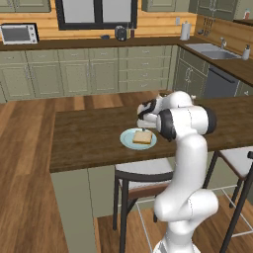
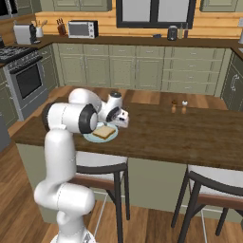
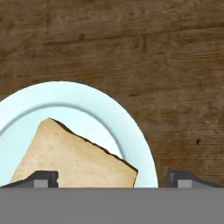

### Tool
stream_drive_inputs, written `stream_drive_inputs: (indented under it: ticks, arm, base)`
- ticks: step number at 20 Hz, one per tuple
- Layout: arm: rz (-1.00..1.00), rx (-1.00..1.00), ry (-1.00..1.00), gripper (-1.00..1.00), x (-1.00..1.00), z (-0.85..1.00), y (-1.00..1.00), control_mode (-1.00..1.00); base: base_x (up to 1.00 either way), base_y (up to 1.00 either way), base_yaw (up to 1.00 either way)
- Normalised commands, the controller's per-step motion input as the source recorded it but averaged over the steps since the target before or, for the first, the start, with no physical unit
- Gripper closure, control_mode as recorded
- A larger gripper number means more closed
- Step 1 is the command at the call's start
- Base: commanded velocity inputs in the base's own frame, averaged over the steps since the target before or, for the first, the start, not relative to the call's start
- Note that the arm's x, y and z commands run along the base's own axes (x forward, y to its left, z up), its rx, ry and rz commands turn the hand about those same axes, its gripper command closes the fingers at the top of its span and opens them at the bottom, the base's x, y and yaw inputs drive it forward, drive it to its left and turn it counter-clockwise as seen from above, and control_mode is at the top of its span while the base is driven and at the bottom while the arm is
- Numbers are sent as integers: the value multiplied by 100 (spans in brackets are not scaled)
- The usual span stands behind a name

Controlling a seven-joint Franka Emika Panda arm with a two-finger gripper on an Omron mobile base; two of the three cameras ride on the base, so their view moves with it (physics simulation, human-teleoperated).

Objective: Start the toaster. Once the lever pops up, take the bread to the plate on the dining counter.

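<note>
The bread (image 3: 72, 157) is seen flat on the plate (image 3: 131, 127), directly beneath the gripper (image 3: 111, 179); fingers are spread wide, nothing held; a straight lift away is called for.

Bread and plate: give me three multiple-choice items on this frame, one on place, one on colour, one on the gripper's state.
1. Where does the bread lie?
A. in the toaster
B. on the plate
C. on a stool

2. What colour is the plate?
A. pale blue-green
B. red
C. black

3. How does the gripper stand?
A. shut on the bread
B. shut on the plate's rim
C. open, holding nothing

Key: 1 B, the slice rests flat on the plate on the dining counter in both base views. 2 A, the hand view shows the pale blue-green rim against the dark wood. 3 C, the fingertips sit wide apart, either side of the slice's lower edge, and nothing is gripped between them.
</note>
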Motion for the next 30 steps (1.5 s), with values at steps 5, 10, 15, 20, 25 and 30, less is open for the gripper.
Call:
stream_drive_inputs:
  ticks: [5, 10, 15, 20, 25, 30]
  arm:
    - [-11, -30, 2, -100, -21, 45, 0, -100]
    - [-2, -8, -2, -100, -70, 100, 0, -100]
    - [-1, 0, 1, -100, -90, 100, 0, -100]
    - [-5, 2, 10, -100, -100, 100, -3, -100]
    - [-8, 3, 19, -100, -100, 85, -5, -100]
    - [-10, 5, 31, -100, -100, 38, -11, -100]
  base:
    - [0, 0, 0]
    - [0, 0, 0]
    - [0, 0, 0]
    - [0, 0, 0]
    - [0, 0, 0]
    - [0, 0, 0]
